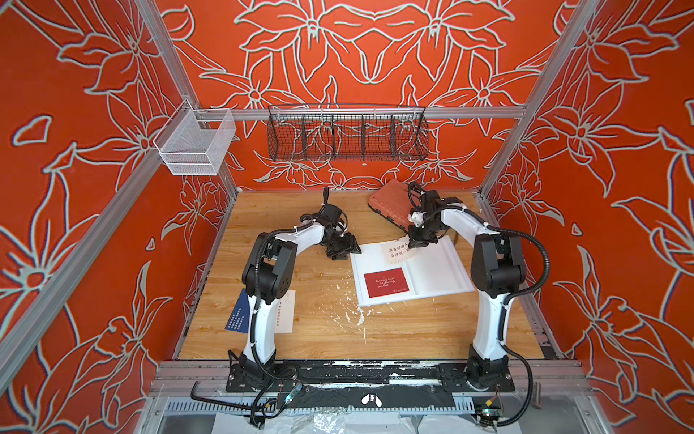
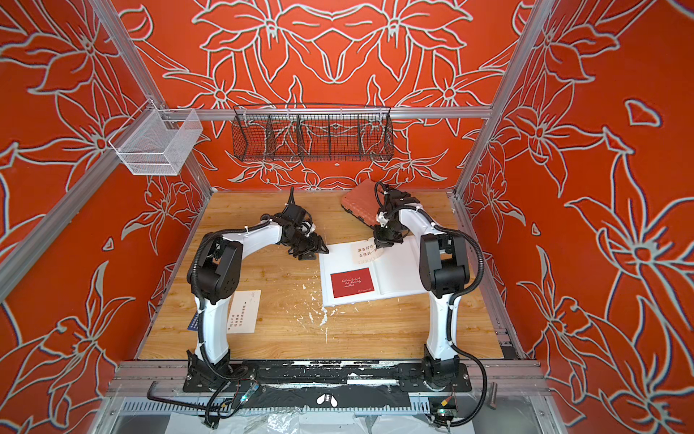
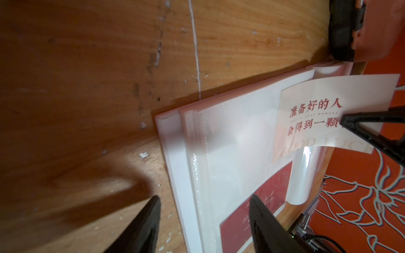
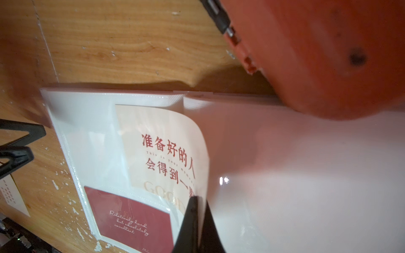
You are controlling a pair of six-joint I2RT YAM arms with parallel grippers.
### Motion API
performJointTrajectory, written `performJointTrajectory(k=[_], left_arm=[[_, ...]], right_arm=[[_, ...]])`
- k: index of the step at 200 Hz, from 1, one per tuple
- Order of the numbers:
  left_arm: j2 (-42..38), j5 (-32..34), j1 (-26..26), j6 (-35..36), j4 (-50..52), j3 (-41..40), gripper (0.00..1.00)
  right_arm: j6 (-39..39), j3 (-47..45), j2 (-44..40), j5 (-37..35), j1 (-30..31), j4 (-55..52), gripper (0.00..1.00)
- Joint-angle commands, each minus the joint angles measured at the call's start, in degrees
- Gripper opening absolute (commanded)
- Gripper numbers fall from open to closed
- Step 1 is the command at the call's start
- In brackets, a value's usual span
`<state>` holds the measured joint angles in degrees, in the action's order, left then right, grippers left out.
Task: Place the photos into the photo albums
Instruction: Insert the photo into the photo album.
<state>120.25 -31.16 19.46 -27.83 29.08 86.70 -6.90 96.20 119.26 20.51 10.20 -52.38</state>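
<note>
Right jaws pinching edge of cream card [image 4: 162,151], left jaws spread astride left edge of album [image 1: 435,270], open surface [image 1: 323,330] in front

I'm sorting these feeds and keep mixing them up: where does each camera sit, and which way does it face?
Both top views: high above the table, near edge, facing down toward the back wall; left arm, right arm show.
Left wrist: on the left arm, facing the album past its open left pincer.
Right wrist: on the right arm, facing the album page past its right pincer, shut on the white card.
Shared: both wrist views show the white card and red card.
</note>
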Motion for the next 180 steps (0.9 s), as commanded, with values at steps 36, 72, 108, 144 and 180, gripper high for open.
performJointTrajectory(k=[36, 72, 108, 144, 180], left_arm=[[0.19, -0.45, 0.05, 1.66, 1.77, 0.93, 0.63], [-0.49, -0.40, -0.04, 1.82, 1.42, 0.15, 0.63], [-1.06, -0.48, -0.13, 1.56, 0.57, -0.88, 0.63], [-1.57, -0.50, -0.22, 1.27, -0.08, -1.71, 0.63], [-1.67, -0.49, -0.33, 1.40, -0.25, -2.01, 0.63]], right_arm=[[-1.17, -1.41, 1.23, 1.54, 0.44, 0.91, 0.02], [-0.83, -0.73, -0.13, -2.51, 0.36, -0.81, 0.31], [-1.53, -2.40, -2.20, -6.77, 0.58, 1.13, 0.53], [-2.05, -1.68, -1.45, -7.39, 1.44, 0.96, 0.56], [-2.92, -0.25, 0.01, -9.22, 3.17, -0.08, 0.56]])
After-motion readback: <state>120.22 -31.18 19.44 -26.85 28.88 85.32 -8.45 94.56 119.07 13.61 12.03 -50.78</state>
